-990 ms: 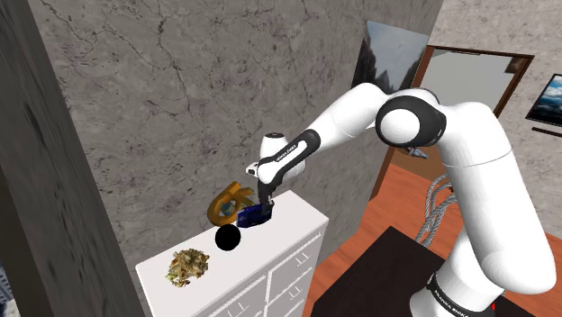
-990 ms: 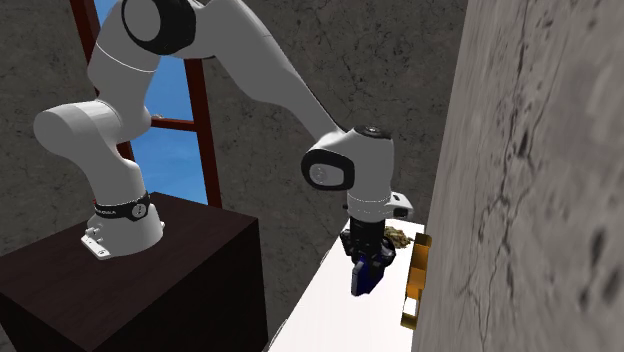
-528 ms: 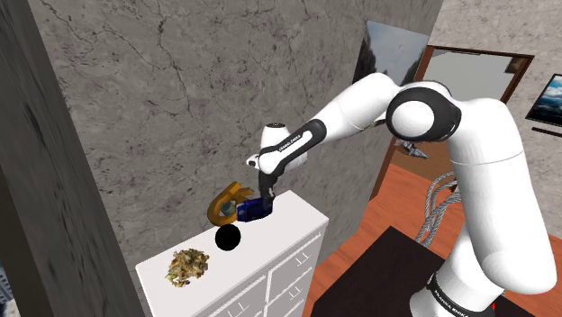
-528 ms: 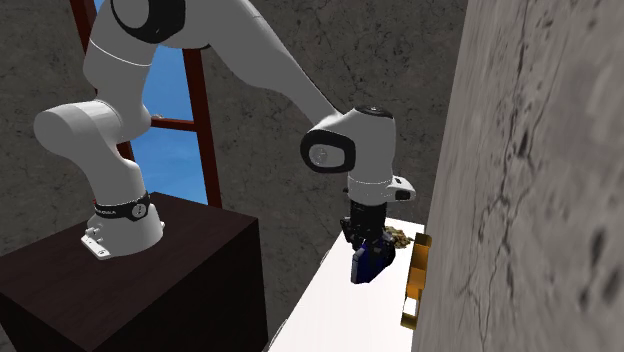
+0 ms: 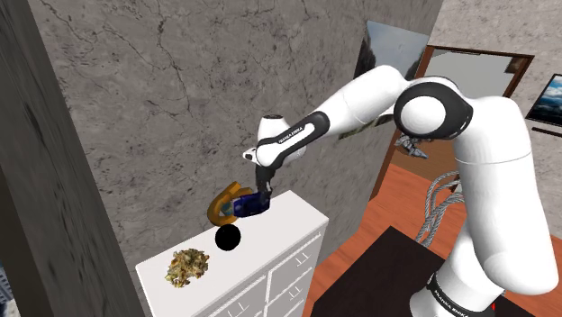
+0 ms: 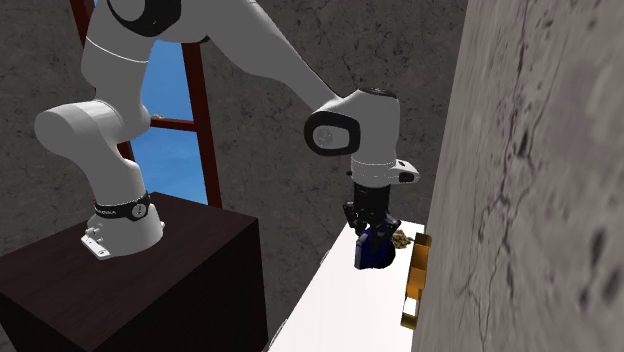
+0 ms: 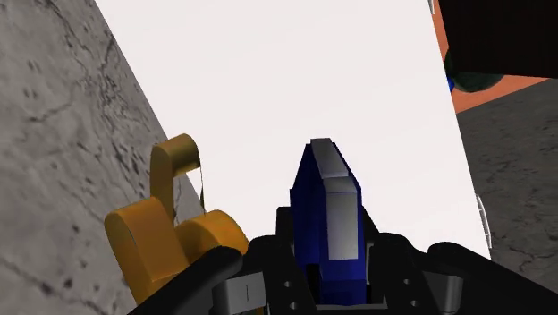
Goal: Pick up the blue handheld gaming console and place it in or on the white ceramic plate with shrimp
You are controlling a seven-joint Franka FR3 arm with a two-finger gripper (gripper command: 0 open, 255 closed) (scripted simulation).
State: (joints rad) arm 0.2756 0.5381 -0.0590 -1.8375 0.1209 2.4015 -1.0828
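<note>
Center of the shoulder view, the gripper (image 5: 260, 193) pinches the blue console (image 5: 251, 206) just above the white cabinet (image 5: 293, 225). Carried low, it could clip the black ball (image 5: 227, 237) before reaching the shrimp pile (image 5: 188, 266).

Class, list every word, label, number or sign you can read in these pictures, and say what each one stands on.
No text here is legible.
White lettering on the dark band at the arm's base: too small to read.
White lettering on the dark forearm cover: too small to read.
The blue console: no marking shows.
</note>
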